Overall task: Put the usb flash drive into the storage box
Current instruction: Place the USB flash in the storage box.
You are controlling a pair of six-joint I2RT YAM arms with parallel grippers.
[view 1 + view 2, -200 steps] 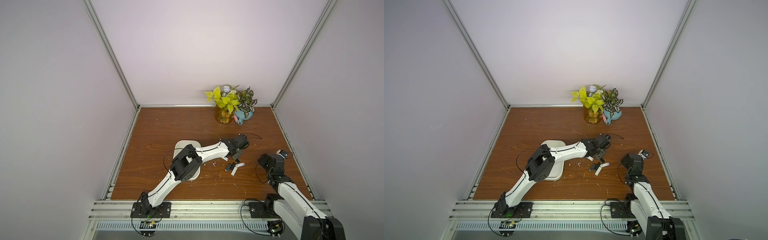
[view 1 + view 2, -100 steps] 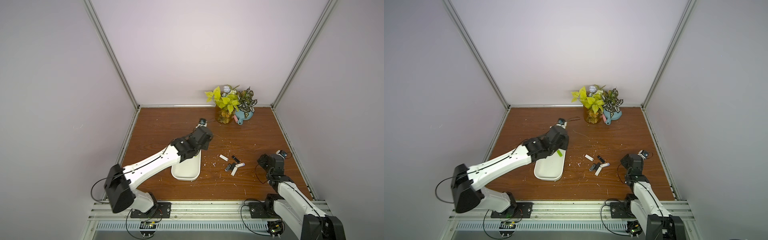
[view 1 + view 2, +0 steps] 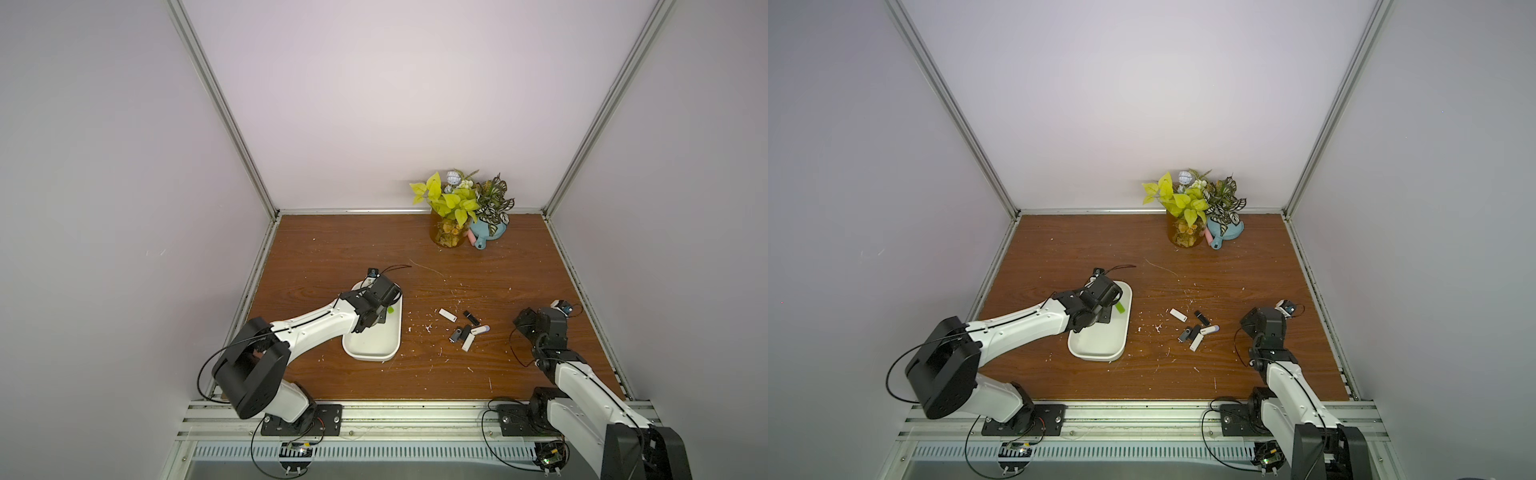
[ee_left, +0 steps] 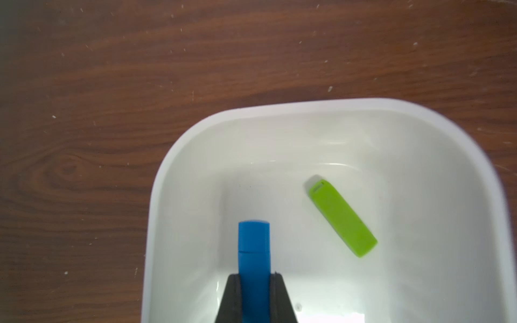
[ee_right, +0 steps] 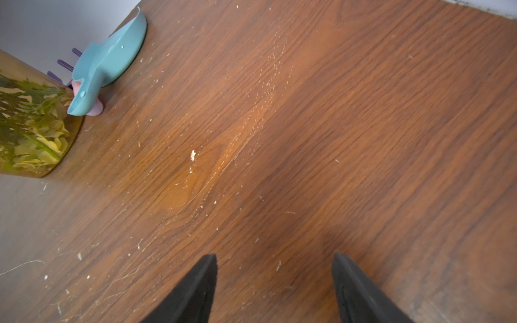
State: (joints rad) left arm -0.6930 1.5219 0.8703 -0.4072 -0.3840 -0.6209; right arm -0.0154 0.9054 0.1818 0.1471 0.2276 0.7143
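1. While the left gripper (image 4: 254, 275) hung over the far half of the storage box (image 4: 279, 110), its two black fingers were pinched tight on a blue usb flash drive (image 4: 254, 243). The drive stuck out forward from between them, its capped end toward the box's short end wall.
2. Whether the blue drive touched the box floor could not be told. It sat inside the outline of the rim, close to one long side wall.
3. A green flash drive (image 4: 342, 214) lay flat and slanted on the white floor of the same box, beside the blue one but apart from it. In both top views it showed as a green sliver just past the left wrist.
4. In a top view the box stood on the wooden table (image 3: 353, 249) with its long side running front to back, and the left arm reached across it from the near left corner.
5. To the right of the box and apart from it, a small scatter of loose flash drives (image 3: 465, 328) — white ones and black ones — lay on the table between the box and the right arm.
6. The right gripper (image 5: 274, 258) had its jaws spread wide with only bare wood between them. It held nothing.
7. At the back wall an amber vase (image 3: 446, 237) of yellow-green leaves stood just beside a blue pot (image 3: 490, 230).
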